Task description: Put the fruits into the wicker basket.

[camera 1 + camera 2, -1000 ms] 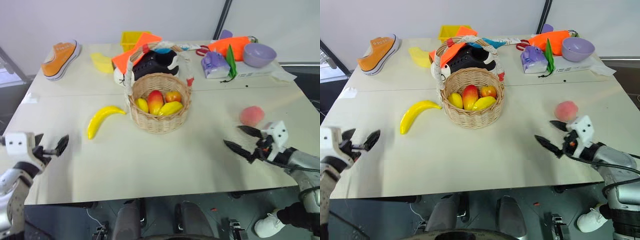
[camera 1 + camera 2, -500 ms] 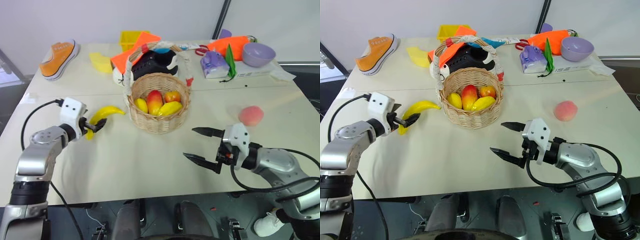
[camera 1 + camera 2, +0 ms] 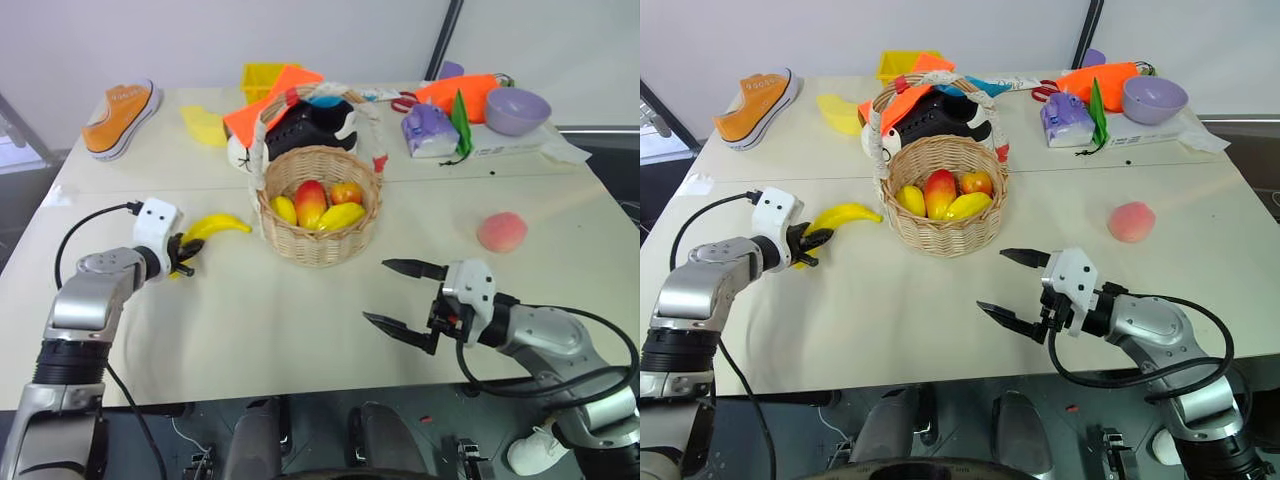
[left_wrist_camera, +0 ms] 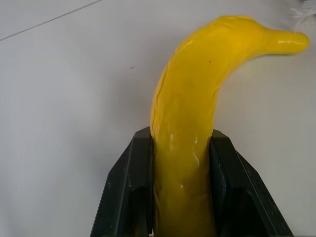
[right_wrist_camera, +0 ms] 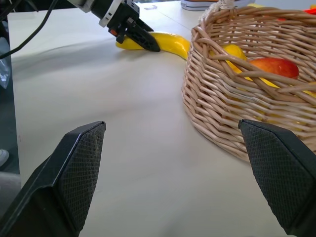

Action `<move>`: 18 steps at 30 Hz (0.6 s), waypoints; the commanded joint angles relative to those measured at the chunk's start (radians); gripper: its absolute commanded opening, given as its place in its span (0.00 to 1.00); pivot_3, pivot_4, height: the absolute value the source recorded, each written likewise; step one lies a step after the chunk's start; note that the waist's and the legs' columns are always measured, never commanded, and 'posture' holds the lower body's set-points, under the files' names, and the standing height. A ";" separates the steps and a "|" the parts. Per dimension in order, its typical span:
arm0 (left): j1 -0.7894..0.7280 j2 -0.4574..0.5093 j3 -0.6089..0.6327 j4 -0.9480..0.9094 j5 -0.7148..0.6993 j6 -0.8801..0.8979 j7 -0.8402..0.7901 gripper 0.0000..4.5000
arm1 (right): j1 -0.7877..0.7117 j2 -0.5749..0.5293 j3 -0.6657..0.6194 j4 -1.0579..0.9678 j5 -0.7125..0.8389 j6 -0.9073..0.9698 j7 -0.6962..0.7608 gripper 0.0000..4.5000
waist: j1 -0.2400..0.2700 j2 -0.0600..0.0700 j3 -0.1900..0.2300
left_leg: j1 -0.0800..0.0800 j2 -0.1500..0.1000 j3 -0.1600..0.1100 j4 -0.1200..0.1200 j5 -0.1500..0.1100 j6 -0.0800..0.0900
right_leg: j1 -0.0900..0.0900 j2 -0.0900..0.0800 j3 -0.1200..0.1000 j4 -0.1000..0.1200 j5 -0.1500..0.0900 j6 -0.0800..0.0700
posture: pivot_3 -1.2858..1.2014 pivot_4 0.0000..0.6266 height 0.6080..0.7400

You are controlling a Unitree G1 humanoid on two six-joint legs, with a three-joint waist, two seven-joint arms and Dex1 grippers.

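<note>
counter (image 3: 300, 320): carries all.
basket (image 3: 318, 205): centre, already has fruit.
banana (image 3: 212, 229): on counter just left of basket.
peach (image 3: 502, 231): right, apart.
L gripper (image 3: 183, 258): clamped on banana's near end.
R gripper (image 3: 403, 297): jaws wide, empty.
tip: lift clear of rim, mind handle, then drop in.

Bare table (image 3: 250, 330) lies open in front of the wicker basket (image 3: 319, 238), and on either side of it out to the banana (image 3: 215, 228) and the peach (image 3: 502, 231). Behind the basket, a black shoe (image 3: 310, 125) and orange clutter (image 3: 268, 105) crowd its back rim, and its tall handle (image 3: 262, 140) arches over the opening.
</note>
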 commanded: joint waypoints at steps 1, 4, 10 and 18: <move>0.041 0.030 0.117 -0.068 -0.013 -0.050 0.014 0.18 | 0.004 0.003 -0.008 -0.007 -0.008 -0.026 -0.002 1.00 | -0.002 0.000 0.000 | 0.000 0.000 0.000 0.000 0.000 0.000 | 0.000 0.000 0.000 0.000 0.000 0.000 | 0.52 0.24 0.95; 0.184 0.034 0.300 -0.252 -0.149 -0.116 -0.108 0.18 | 0.001 -0.001 -0.018 0.002 -0.012 -0.032 0.000 1.00 | -0.006 -0.001 0.000 | 0.000 0.001 0.000 -0.001 0.000 0.000 | -0.001 0.000 0.000 0.000 0.000 0.000 | 0.52 0.24 0.95; 0.328 0.110 0.431 -0.583 -0.459 0.058 -0.267 0.18 | -0.055 -0.008 -0.010 0.064 -0.023 -0.045 0.025 1.00 | 0.002 -0.001 0.000 | 0.001 0.001 -0.002 0.000 -0.002 -0.004 | -0.001 -0.003 0.000 -0.001 -0.002 -0.005 | 0.52 0.24 0.95; -0.147 -0.019 -0.050 -0.589 -0.306 0.132 -0.024 0.18 | -0.133 0.000 0.008 0.097 -0.028 -0.043 0.036 1.00 | 0.028 -0.001 -0.001 | 0.000 -0.003 -0.003 0.003 -0.002 -0.003 | 0.005 -0.006 -0.005 -0.003 -0.002 -0.006 | 0.52 0.24 0.95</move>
